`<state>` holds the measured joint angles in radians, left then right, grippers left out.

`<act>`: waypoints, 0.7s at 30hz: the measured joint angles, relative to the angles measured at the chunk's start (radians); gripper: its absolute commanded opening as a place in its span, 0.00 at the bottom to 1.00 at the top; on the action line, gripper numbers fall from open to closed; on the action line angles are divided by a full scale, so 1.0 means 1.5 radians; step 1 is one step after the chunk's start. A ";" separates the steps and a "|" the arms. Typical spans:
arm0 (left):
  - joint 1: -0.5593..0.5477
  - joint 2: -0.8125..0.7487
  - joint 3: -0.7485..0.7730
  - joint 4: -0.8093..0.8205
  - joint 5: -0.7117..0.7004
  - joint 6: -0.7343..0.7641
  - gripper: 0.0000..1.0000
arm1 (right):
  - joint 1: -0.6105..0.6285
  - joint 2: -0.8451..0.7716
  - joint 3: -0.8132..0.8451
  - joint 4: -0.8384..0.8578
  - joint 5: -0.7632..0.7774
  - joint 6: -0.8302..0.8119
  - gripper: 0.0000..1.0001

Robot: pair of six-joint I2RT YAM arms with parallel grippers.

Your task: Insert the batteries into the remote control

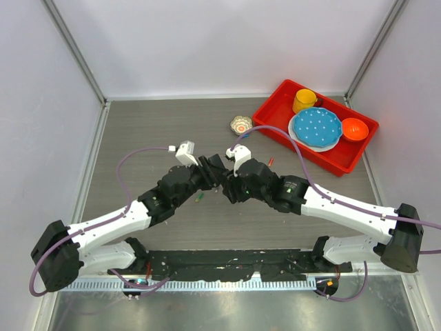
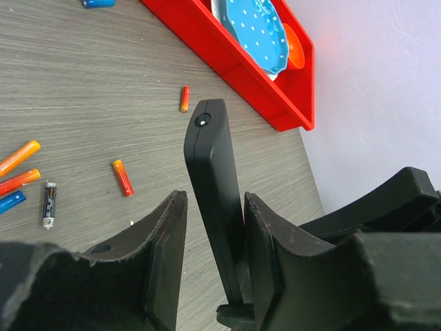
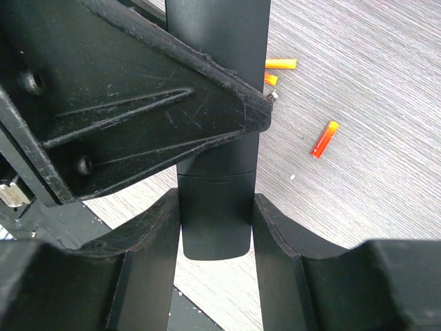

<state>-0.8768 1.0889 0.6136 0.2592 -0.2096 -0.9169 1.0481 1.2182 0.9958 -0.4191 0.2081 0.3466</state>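
The black remote control (image 2: 212,165) is held up off the table between both grippers, edge-on in the left wrist view. My right gripper (image 3: 216,200) is shut on one end of the remote (image 3: 215,214), with both fingers against its sides. My left gripper (image 2: 213,196) is open around the remote: the right finger touches it and the left finger stands slightly apart. Loose batteries lie on the table: red-orange ones (image 2: 122,177) (image 2: 185,98) (image 3: 324,140), orange ones (image 2: 18,157), a blue one (image 2: 12,201) and a dark one (image 2: 48,204). In the top view the grippers (image 1: 219,172) meet mid-table and hide the remote.
A red tray (image 1: 272,114) at the back right holds a yellow cup (image 1: 304,101), a blue dotted plate (image 1: 316,129) and an orange bowl (image 1: 353,128). A small patterned bowl (image 1: 240,125) sits left of the tray. A green battery (image 1: 198,198) lies below the left gripper.
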 measured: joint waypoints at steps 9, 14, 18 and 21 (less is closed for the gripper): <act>-0.003 0.000 -0.006 0.024 -0.001 -0.001 0.19 | 0.000 0.000 -0.001 0.001 -0.001 0.001 0.01; -0.006 -0.001 -0.007 0.044 0.000 -0.011 0.01 | 0.000 -0.001 -0.002 0.005 0.000 0.008 0.02; -0.006 -0.001 -0.009 0.046 -0.001 -0.012 0.00 | 0.000 -0.001 -0.003 0.005 0.001 0.013 0.19; -0.006 -0.001 -0.011 0.050 -0.001 -0.012 0.00 | 0.000 -0.002 -0.003 0.005 0.003 0.014 0.37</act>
<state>-0.8856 1.0882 0.5972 0.3336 -0.2115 -0.9356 1.0481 1.2152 0.9909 -0.4122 0.2127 0.3683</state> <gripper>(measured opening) 0.208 0.475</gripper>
